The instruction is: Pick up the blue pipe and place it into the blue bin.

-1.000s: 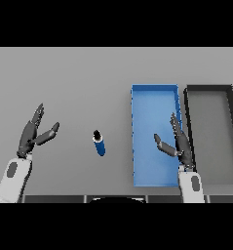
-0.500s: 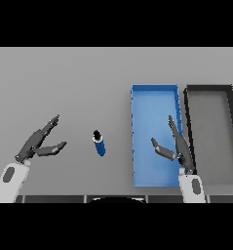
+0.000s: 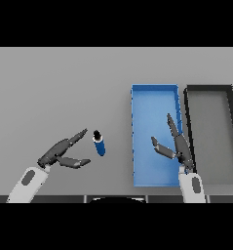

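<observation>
The blue pipe (image 3: 99, 143), a short cylinder with a dark end cap, stands upright on the grey table left of the blue bin (image 3: 155, 93). My left hand (image 3: 59, 152) is open just left of the pipe, fingers pointing toward it, with a small gap between fingertips and pipe. Over the bin's right side hovers my right hand (image 3: 177, 145), open, fingers straight and thumb spread, holding nothing.
A black bin (image 3: 230, 93) stands directly right of the blue bin, their walls almost touching. The grey table (image 3: 54, 88) stretches wide to the left and behind the pipe.
My left hand has swung right and lowered toward the pipe, its fingers now level and nearly reaching it. The right hand barely shifted. The pipe has not moved.
</observation>
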